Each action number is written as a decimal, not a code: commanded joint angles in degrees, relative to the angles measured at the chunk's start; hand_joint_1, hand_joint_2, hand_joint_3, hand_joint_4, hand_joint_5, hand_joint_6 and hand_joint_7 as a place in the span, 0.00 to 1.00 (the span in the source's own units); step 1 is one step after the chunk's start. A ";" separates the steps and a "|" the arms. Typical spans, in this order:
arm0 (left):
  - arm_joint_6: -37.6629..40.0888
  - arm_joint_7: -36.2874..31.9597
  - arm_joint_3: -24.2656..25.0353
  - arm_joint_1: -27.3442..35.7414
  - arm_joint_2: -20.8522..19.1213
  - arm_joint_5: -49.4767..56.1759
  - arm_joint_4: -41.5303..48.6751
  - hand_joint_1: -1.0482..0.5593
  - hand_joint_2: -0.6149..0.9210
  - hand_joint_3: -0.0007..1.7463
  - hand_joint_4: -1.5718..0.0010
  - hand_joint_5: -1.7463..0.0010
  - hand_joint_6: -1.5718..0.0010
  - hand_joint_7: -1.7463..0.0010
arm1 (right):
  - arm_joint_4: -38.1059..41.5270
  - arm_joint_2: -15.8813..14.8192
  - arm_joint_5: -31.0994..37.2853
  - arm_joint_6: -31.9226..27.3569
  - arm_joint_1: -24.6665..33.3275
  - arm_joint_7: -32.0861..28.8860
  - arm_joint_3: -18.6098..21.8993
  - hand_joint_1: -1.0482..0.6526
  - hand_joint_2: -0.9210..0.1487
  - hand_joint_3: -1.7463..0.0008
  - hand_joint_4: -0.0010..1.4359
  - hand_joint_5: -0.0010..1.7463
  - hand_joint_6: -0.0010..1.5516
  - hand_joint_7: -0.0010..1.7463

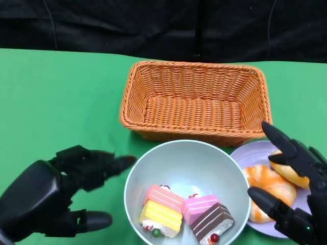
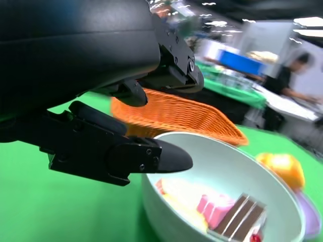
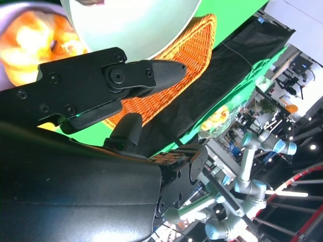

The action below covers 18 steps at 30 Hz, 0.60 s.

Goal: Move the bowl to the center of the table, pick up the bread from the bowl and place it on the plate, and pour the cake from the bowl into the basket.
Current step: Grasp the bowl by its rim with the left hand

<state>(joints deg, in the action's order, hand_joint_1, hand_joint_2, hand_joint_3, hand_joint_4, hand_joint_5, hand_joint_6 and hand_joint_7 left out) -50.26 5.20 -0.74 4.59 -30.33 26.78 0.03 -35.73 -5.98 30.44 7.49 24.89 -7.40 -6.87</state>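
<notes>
Bowl (image 1: 187,173) sits on the green table (image 1: 56,97) at the near middle, just in front of the basket (image 1: 196,102), its far rim close to the basket's near wall; whether they touch is unclear. In it lie four cake (image 1: 162,209) slices, a pink one, a yellow one, another pink one and a brown one, all toward its near side. Bread (image 1: 268,189) lies on the plate (image 1: 255,153), which is tucked against the bowl's right side with its edge partly under the rim. The left hand (image 1: 56,194) hovers spread and holding nothing just left of the bowl, one fingertip nearly at the rim. The right hand (image 1: 296,189) is also spread and holding nothing, over the plate, fingers above the bread. Bare green cloth stretches wide to the left and behind the left hand; a black drape (image 1: 102,25) backs the far table edge. The wrist views show a blurred workshop with a person (image 2: 290,80) and grey robot arms (image 3: 247,171)
</notes>
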 commanded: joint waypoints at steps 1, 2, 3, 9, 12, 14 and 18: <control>-5.91 -3.64 0.98 -2.67 -2.63 7.88 1.47 0.34 0.98 0.05 0.80 0.73 0.69 0.99 | 0.05 0.49 -1.09 1.46 0.70 -0.78 0.68 0.39 0.00 0.84 0.10 0.64 0.18 0.16; -7.28 -4.81 1.07 -3.42 -3.06 10.78 1.55 0.34 0.97 0.03 0.78 0.73 0.69 0.99 | 0.02 0.61 -1.11 1.78 0.82 -0.89 0.68 0.40 0.00 0.85 0.10 0.64 0.18 0.17; -8.43 -6.02 1.01 -4.14 -3.37 13.53 1.60 0.34 0.96 0.02 0.78 0.73 0.69 0.99 | 0.05 0.75 -1.12 2.27 0.95 -1.12 0.73 0.40 0.00 0.85 0.09 0.65 0.17 0.18; -11.83 -14.80 -0.96 -7.58 -2.98 25.21 3.44 0.37 0.94 0.00 0.75 0.74 0.67 0.99 | -0.36 1.07 -1.37 4.06 1.84 -1.17 1.28 0.41 0.00 0.86 0.07 0.69 0.02 0.43; -11.64 -23.00 -4.44 -10.11 -2.88 33.74 6.30 0.37 0.97 0.01 0.76 0.73 0.65 0.98 | -0.29 0.91 0.27 4.84 2.23 -1.66 1.56 0.40 0.00 0.86 0.08 0.69 0.01 0.45; -10.69 -28.26 -7.01 -11.47 -3.28 38.21 7.84 0.36 0.99 0.00 0.79 0.66 0.63 0.98 | -0.32 1.11 0.54 4.93 2.38 -1.62 1.55 0.40 0.00 0.86 0.09 0.69 0.01 0.45; -7.87 -35.06 -12.38 -13.28 -4.00 43.29 10.72 0.38 0.98 0.00 0.78 0.60 0.58 0.97 | -0.52 2.22 -0.45 4.25 2.58 -1.43 1.13 0.41 0.00 0.87 0.09 0.69 0.01 0.46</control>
<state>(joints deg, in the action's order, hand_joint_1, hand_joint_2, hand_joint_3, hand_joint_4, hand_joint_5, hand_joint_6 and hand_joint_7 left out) -59.04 -27.68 -11.79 -7.88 -32.99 68.86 9.69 -35.54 -4.22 30.71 11.75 27.28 -8.51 -5.96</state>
